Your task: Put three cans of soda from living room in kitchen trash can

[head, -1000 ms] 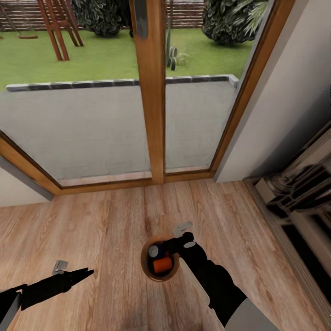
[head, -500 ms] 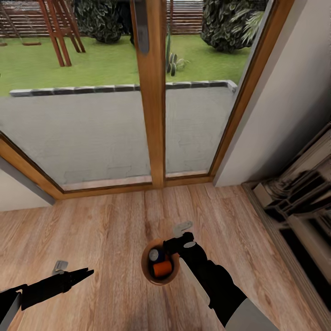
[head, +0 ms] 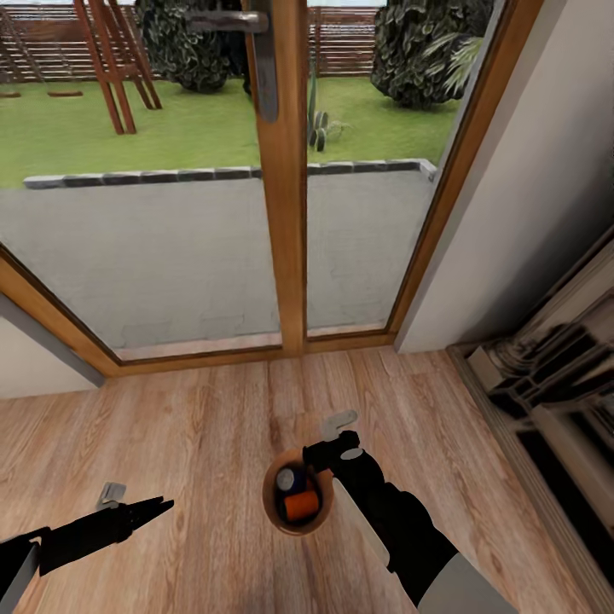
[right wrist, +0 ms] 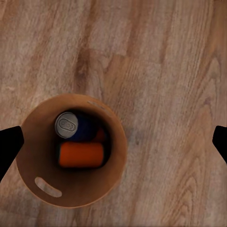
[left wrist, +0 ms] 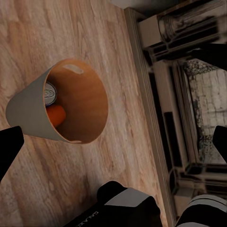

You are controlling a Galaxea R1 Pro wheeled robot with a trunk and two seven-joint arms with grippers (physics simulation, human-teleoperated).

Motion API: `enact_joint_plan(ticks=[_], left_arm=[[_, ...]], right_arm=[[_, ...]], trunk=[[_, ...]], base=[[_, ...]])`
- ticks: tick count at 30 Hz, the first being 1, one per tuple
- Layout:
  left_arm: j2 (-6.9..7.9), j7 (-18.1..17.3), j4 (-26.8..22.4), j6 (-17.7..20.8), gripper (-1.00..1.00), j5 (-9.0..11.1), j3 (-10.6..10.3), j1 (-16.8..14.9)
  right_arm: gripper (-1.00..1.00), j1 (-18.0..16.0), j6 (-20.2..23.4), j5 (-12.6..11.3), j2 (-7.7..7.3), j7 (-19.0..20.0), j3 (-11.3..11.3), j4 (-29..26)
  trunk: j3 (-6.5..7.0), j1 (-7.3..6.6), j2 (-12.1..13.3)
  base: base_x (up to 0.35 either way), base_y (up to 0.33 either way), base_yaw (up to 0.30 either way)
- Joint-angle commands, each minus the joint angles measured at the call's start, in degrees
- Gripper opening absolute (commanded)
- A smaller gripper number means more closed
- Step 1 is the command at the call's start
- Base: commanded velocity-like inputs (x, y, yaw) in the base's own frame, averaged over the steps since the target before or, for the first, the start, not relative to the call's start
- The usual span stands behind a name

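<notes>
The trash can (right wrist: 71,189), a small round bucket, pale grey outside and brown inside, with an oval handle slot near its rim, stands on the pale wood floor (head: 196,426) in front of the wood-framed glass doors (head: 286,213). Inside it lie the soda cans: one dark blue can (right wrist: 72,126) standing upright with its silver top and pull tab showing, and one orange can (right wrist: 80,154) lying on its side against it. A sliver of orange (right wrist: 99,135) shows beside the blue can; whether that is a third can cannot be told for sure.

The right gripper (head: 328,439) hangs just above the bin's rim, holding nothing; in the right wrist view its two dark fingertips (right wrist: 9,146) stand wide apart at either edge, the left one overlapping the bin's rim. The left gripper (head: 136,503) hovers over bare floor well to the side of the bin, also empty, and its fingertips (left wrist: 9,146) are spread apart in the left wrist view.

A fireplace stands along the wall to the right of the bin.
</notes>
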Motion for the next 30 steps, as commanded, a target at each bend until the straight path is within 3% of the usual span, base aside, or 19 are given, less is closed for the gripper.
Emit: enact_joint_plan(ticks=[1,4,30], left_arm=[[-0.01,0.00,0.00,0.00,1.00,0.00,0.00,0.00],[-0.02,0.00,0.00,0.00,1.00,0.00,-0.02,0.00],[-0.03,0.00,0.00,0.00,1.00,0.00,-0.20,0.00]], right_arm=[[1.00,0.00,0.00,0.00,0.00,0.00,0.00,0.00],[1.00,0.00,0.00,0.00,0.00,-0.02,0.00,0.00],[1.00,0.00,0.00,0.00,0.00,0.01,0.00,0.00]], trunk=[[0.10,0.00,0.00],[0.38,0.00,0.00],[7.51,-5.71,10.43]], base=[[0.000,0.000,0.000],[0.000,0.000,0.000],[0.000,0.000,0.000]])
